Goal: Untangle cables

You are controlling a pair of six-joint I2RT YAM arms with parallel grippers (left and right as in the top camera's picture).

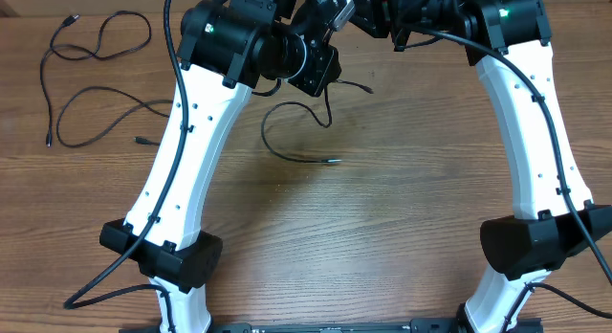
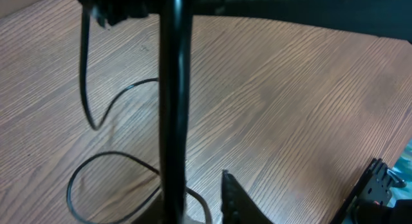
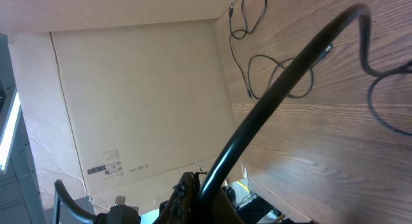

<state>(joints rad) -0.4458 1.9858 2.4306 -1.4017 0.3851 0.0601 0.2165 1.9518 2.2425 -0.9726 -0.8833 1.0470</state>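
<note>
At the top centre of the overhead view, the black wrist housings [image 1: 306, 55] hide both sets of jaws, and the plug ends of the thin black cords [image 1: 306, 159] are too small to read. In the left wrist view, a blurred black vertical bar [image 2: 172, 108] cannot be identified, and the bottom edge cuts off the left gripper [image 2: 203, 210]. In the right wrist view, one cord [image 3: 270, 98] smears into a thick diagonal streak, and the bottom edge cuts off the right gripper [image 3: 199, 201].

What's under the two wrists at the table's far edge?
A cable loops out from beneath onto the table, its plug end lying free. From overhead, the arms cover where it is held.
</note>
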